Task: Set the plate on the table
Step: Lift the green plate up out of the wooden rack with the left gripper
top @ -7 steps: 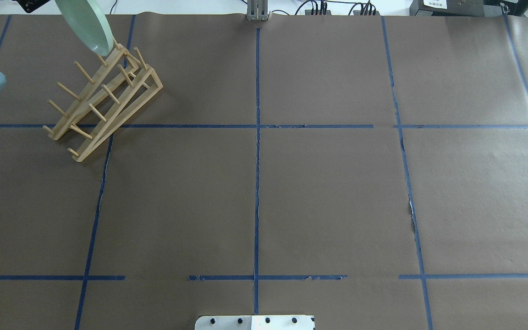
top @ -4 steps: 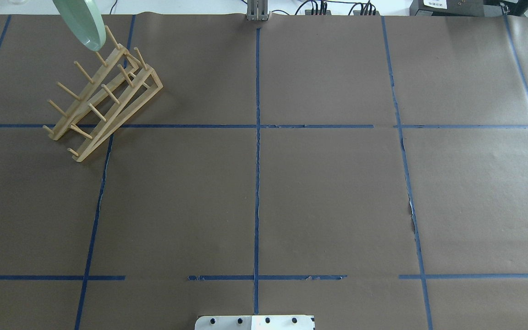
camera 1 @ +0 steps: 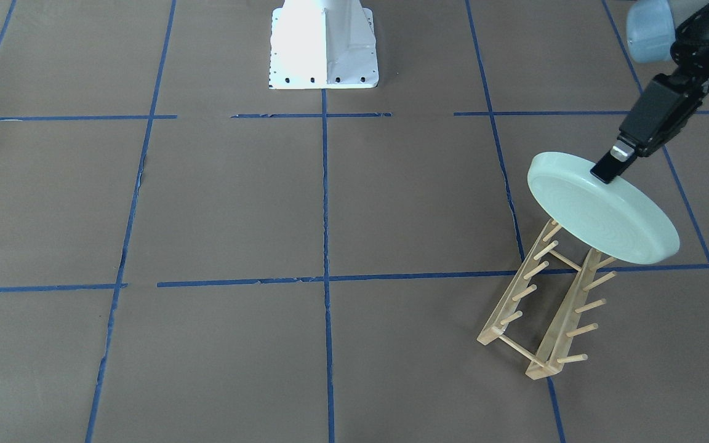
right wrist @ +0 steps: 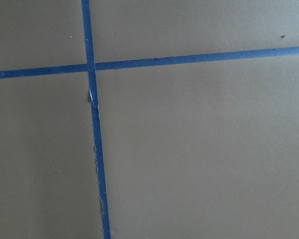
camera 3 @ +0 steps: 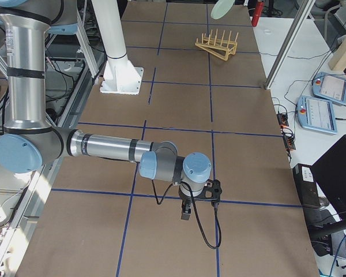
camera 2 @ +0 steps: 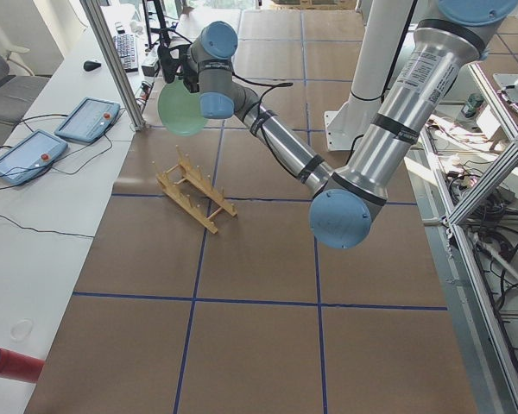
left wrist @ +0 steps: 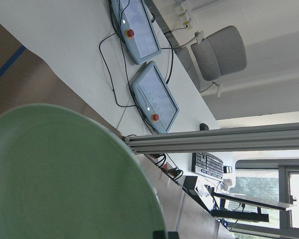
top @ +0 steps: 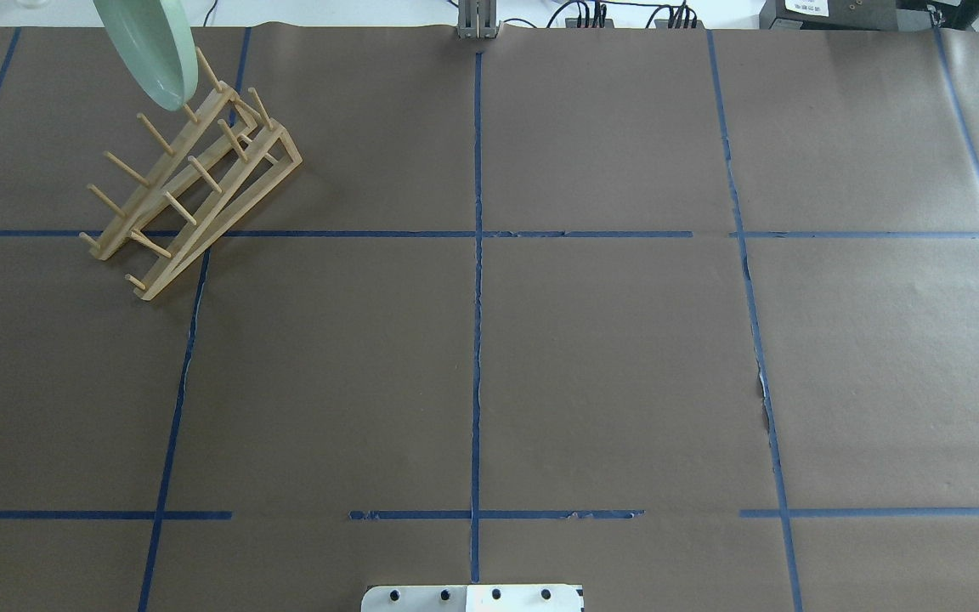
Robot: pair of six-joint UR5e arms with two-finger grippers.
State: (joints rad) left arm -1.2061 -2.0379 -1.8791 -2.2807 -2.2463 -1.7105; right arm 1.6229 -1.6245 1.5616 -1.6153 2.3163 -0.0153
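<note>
The pale mint-green plate (camera 1: 600, 212) hangs tilted in the air above the far end of the light wooden peg rack (camera 1: 545, 301). It is clear of the pegs. My left gripper (camera 1: 607, 169) is shut on the plate's rim from above. The plate also shows in the overhead view (top: 149, 51), the exterior left view (camera 2: 183, 110) and the left wrist view (left wrist: 65, 174). My right gripper (camera 3: 185, 213) hovers low over bare brown table paper, far from the plate. I cannot tell whether it is open or shut.
The rack (top: 192, 187) stands on the table's far left section. The white robot base (camera 1: 324, 43) is at the near edge. Two teach pendants (left wrist: 154, 97) and an aluminium post (camera 2: 112, 60) lie beyond the table's far edge.
The plate has risen over the rack's far end. The left arm's grey joint has moved out of the overhead view's left edge.
</note>
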